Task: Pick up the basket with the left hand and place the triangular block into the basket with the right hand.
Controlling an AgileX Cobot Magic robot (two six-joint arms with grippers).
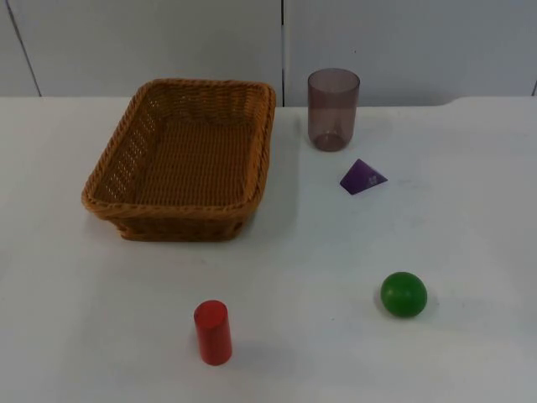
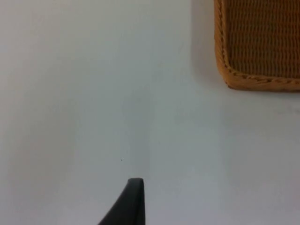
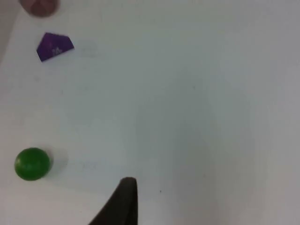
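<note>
Looking down from the top view, the woven basket (image 1: 186,159) sits on the white table (image 1: 101,319), empty and untouched, with the purple triangular block (image 1: 363,177) well apart to its side, just in front of a translucent cup (image 1: 332,109). A green ball (image 1: 404,294) and a red cylinder (image 1: 213,332) stand nearer the camera. Nothing has been lifted, so the task looks not yet begun.

From the left wrist view, one corner of the basket (image 2: 258,47) is in sight, cut off by the frame edge. The left tool (image 2: 132,201) hangs over bare table, well short of the rim. A single black fingertip is all that appears, so I cannot tell whether this tool stands wide or narrow.

From the right wrist view, the triangular block (image 3: 55,46) lies far from the right tool (image 3: 124,201), with the green ball (image 3: 32,163) off to one side and a sliver of the cup (image 3: 40,6) beyond the block. Again a single fingertip is all that appears, but that tool stands wide open.

Risks from here, as I judge them: the block's sloped faces could squirt out of a pinch; the cup close behind it could be knocked over on approach; the basket's thin rim, gripped at one edge, may tilt it when lifted.
</note>
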